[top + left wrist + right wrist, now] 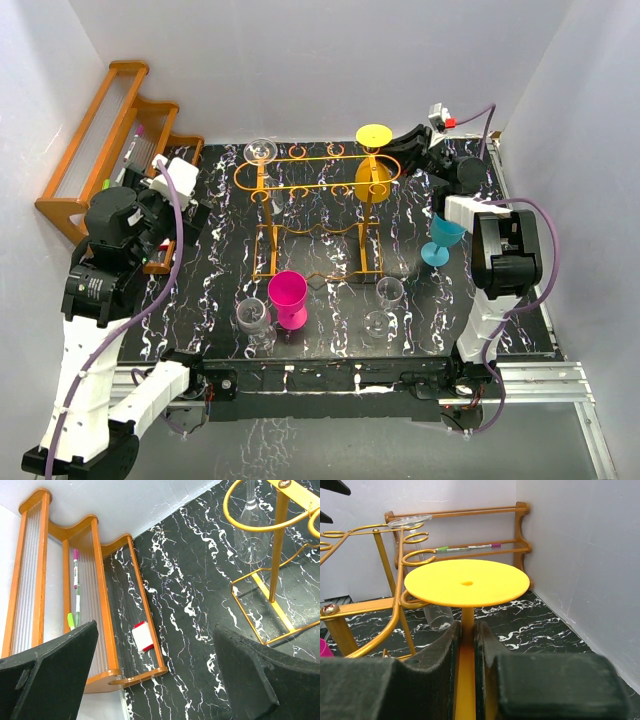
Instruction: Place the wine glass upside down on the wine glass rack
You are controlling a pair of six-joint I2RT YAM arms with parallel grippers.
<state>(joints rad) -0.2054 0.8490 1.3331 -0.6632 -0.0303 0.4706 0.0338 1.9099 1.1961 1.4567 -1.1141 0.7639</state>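
The right gripper (467,650) pinches the stem of the inverted yellow plastic wine glass (466,582) at the orange-gold wire rack (279,540), release seemingly pending.

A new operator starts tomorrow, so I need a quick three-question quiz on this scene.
1. True or false: the right tool is shut on the stem of the yellow glass.
2. Which glass hangs upside down in the gold wire rack with no tool on it? A) pink glass B) clear glass C) teal glass
3. Fill in: the left tool is ___.
Key: 1 true; 2 B; 3 open.
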